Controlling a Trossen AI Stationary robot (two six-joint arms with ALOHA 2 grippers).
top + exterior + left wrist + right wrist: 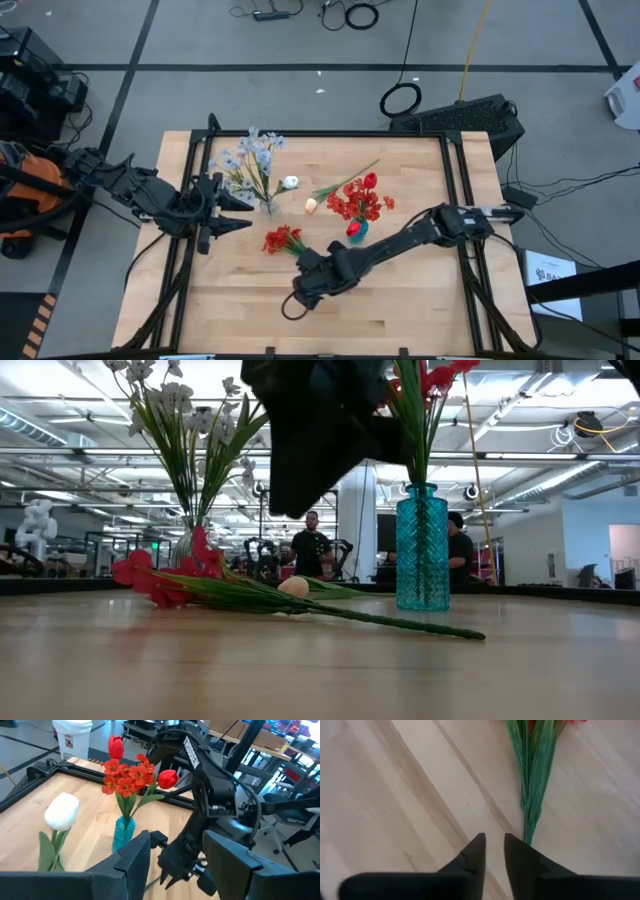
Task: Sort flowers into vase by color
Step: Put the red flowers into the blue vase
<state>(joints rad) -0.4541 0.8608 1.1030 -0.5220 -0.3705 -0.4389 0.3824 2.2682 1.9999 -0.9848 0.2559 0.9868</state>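
- Looking down from above, the right end effector point(303, 291) sits low and centre in the frame, over bare wood of the bench point(420, 310), just below the loose red flower cluster point(283, 239).
- From its own wrist camera, the right end effector point(493, 851) shows its two dark fingers point(472, 857) with a narrow gap between them, pinching nothing; the green stem end point(530, 827) of the cluster lies just beyond the tips, on the wood.
- The left end effector point(238, 213) waits at centre-left of the overhead frame, fingers spread wide and empty, pointing toward the clear vase point(268, 206) of pale blue-white sprays point(252, 155).
- The teal vase point(357, 231) stands right of centre, holding red flowers point(362, 198) and a red rosebud point(168, 779).
- Between the two vases, a white bud point(290, 183) leans out of the clear vase and a cream bud point(311, 205) lies on the bench, with a long green stem point(345, 183) running up to the right.
- At bench height, the red cluster point(165, 578) lies flat, its stem reaching across in front of the teal vase point(422, 550); two people stand in the room beyond.
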